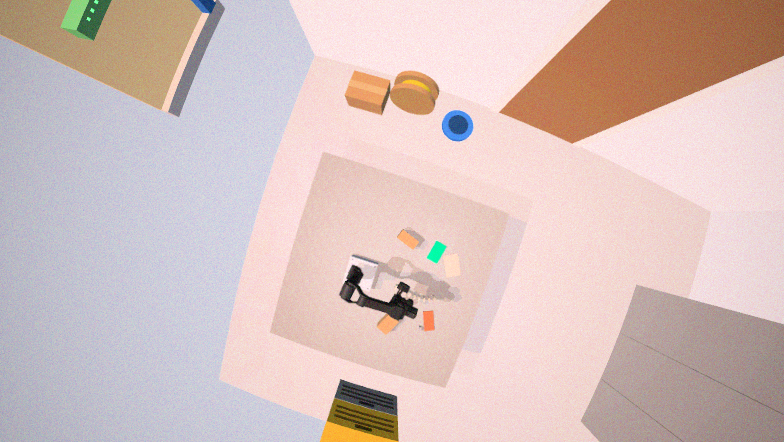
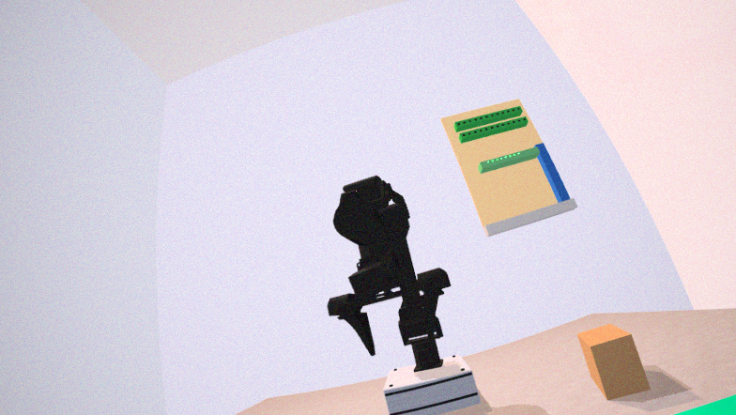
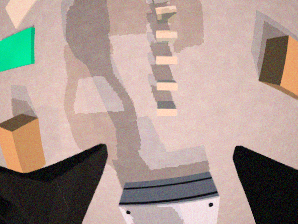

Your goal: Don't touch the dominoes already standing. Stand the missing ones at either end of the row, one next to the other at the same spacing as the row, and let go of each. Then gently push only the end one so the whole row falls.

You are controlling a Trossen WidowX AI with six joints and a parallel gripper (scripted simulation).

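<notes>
A row of cream dominoes (image 1: 424, 298) (image 3: 166, 60) stands on the tabletop, evenly spaced. The end domino (image 3: 166, 112) nearest the robot base is upright and apart from the fingers. A farther domino (image 3: 166, 10) near the top edge of the wrist view looks slightly skewed, and the far end of the row is cut off there. My gripper (image 3: 172, 153) is wide open and empty, above the table by the base end of the row. No domino lies between its fingers. In the top view the arm's shadow dims part of the row.
Orange blocks (image 1: 408, 238) (image 1: 387, 323) (image 2: 613, 363) (image 3: 22, 145) stand on both sides of the row. A green tile (image 1: 436, 252) (image 3: 19, 49) and a cream tile (image 1: 451, 265) lie on one side, an orange-red piece (image 1: 428, 320) on the other. The white robot base (image 3: 170, 212) is near the row.
</notes>
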